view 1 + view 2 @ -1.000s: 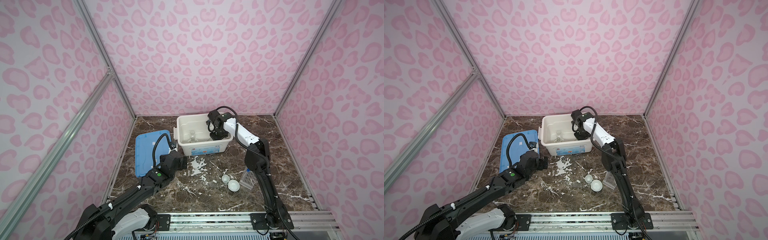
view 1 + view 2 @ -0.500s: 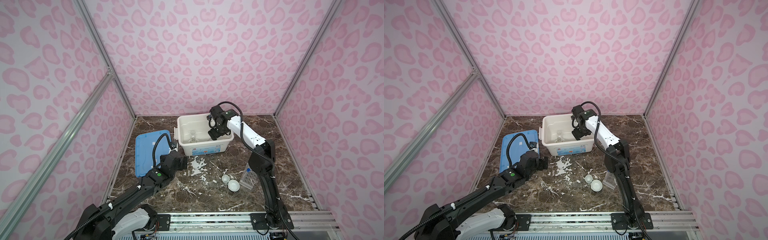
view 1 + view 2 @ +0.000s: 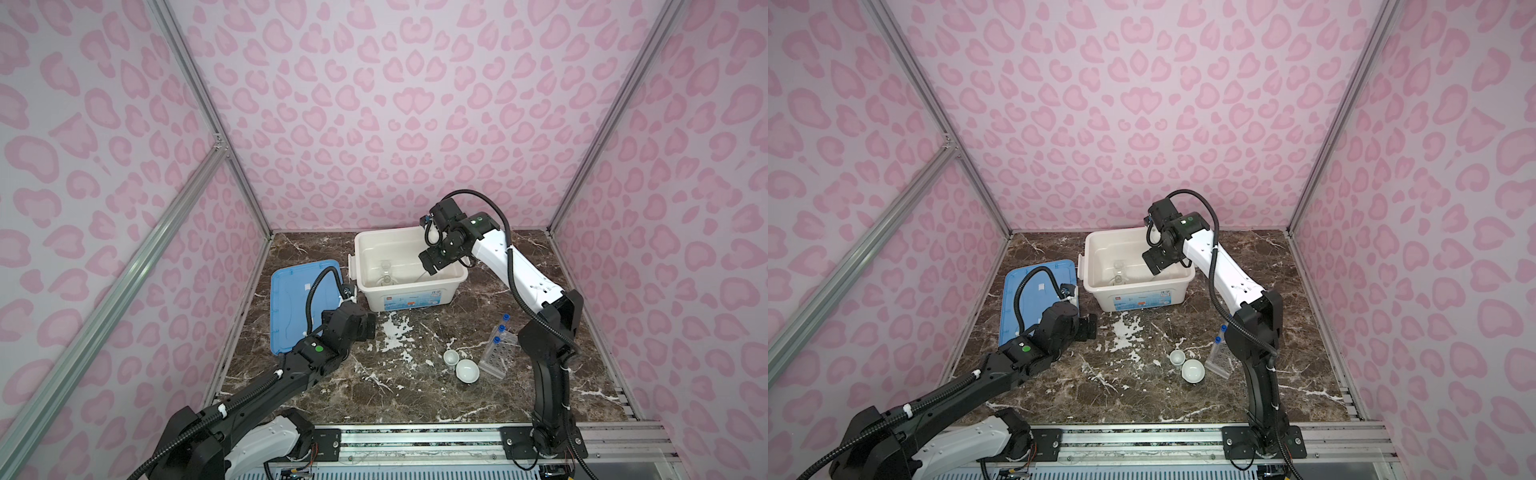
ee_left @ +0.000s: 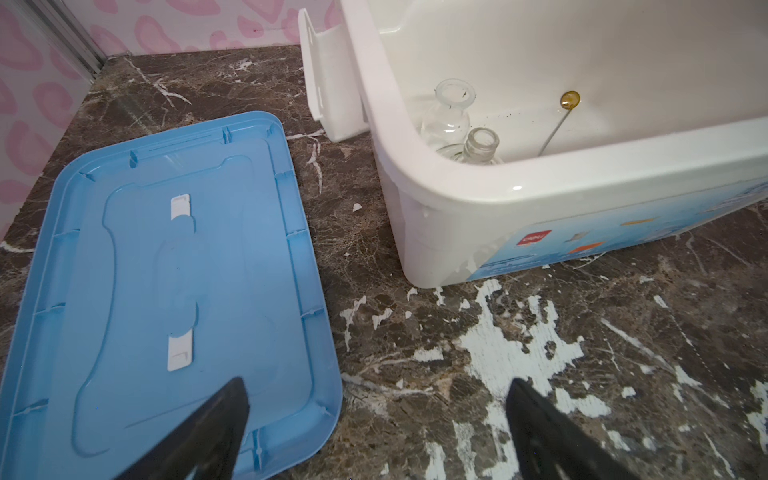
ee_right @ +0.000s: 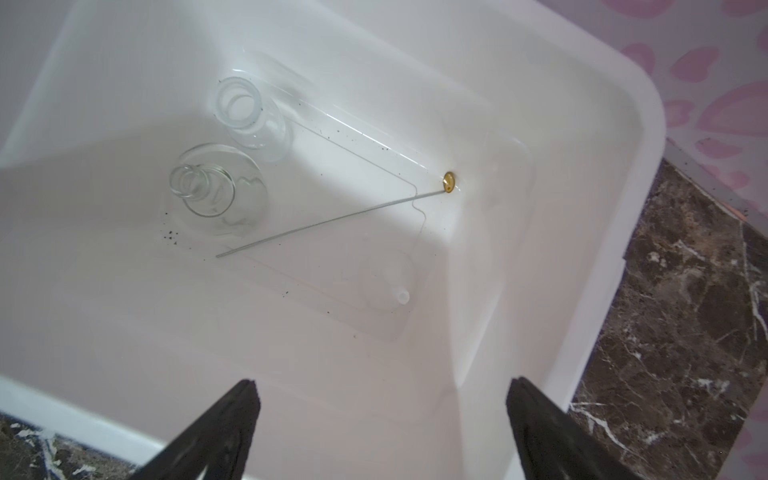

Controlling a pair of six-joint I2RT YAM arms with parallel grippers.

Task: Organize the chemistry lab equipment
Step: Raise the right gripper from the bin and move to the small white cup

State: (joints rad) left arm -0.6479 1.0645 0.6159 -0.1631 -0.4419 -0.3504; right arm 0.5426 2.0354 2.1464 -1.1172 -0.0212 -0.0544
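Hovering over the white box [image 3: 409, 300] in both top views, the right claw [image 3: 429, 268] is spread wide and empty. What is left to gather lies the opposite way, toward the front. The white dishes [image 3: 460, 365] touch each other on the surface [image 3: 415, 399], and the tube rack [image 3: 496, 355] with its blue-capped test tubes [image 3: 501, 328] is just beside them. The rack's long axis runs roughly front to back, close by the right arm's base. The left claw [image 3: 371, 326], also wide apart and empty, sits low near the blue lid [image 3: 291, 299], well apart from that group. The right arm looks the nearer one and would have to swing back and down.

The left wrist view shows the left claw [image 4: 378, 388] gaping, with the flasks [image 4: 451, 114] already inside the box.

The right wrist view shows the right claw [image 5: 382, 388] gaping above the flasks [image 5: 210, 189] and a thin rod [image 5: 332, 220].
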